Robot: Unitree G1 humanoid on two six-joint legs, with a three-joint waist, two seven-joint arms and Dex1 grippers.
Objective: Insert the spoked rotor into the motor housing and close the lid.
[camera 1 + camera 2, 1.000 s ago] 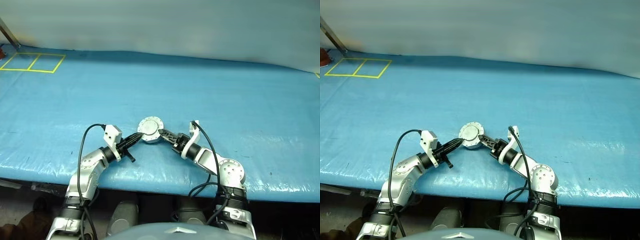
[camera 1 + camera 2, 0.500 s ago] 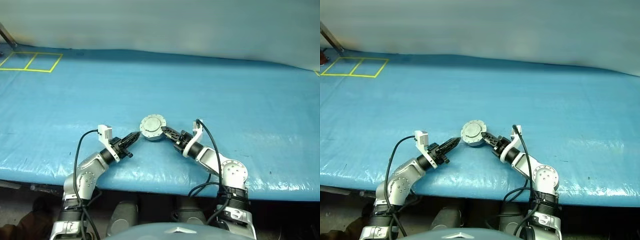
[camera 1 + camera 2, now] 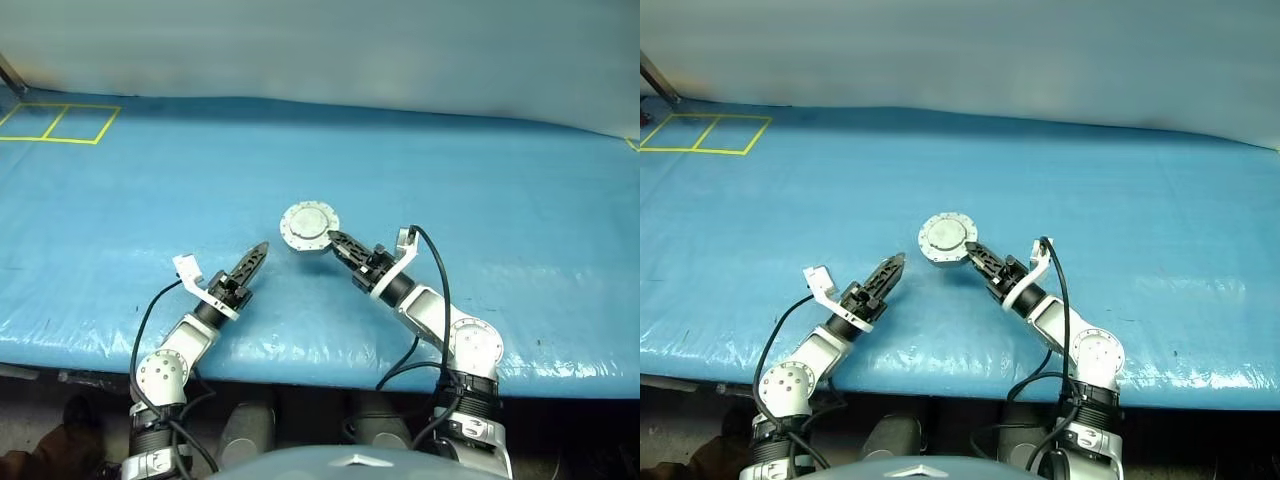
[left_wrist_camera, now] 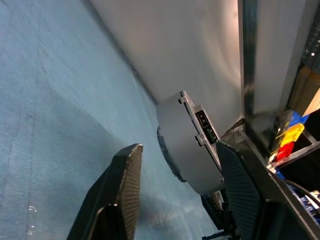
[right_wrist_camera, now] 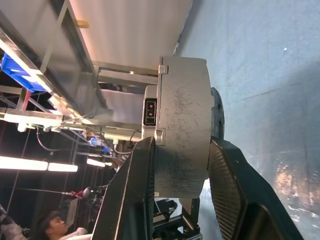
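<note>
Motor housing (image 3: 309,227), lid on, lifted off the blue sheet (image 3: 480,200) and tilted, flat lidded face with its ring of small screws turned up toward the head camera. Near the middle of the table, toward the front edge. Pinched across its thickness by the right gripper (image 3: 335,240), one black finger (image 5: 131,200) on each flat face; in the right wrist view, grey side wall with a small dark connector socket sits between the two fingers. Grip firm, jaws closed partway to the width of the housing.

Left gripper (image 3: 258,254) just to the left of the housing, apart from it, tips pointing up and toward it. In the left wrist view, fingers (image 4: 125,190) stand wide apart with nothing between them; housing seen beyond the gap, untouched.

Spoked wheel hidden, presumably under the lid; cannot tell.

Yellow taped rectangles (image 3: 58,122) at far left corner of the sheet. Pale wall behind.
</note>
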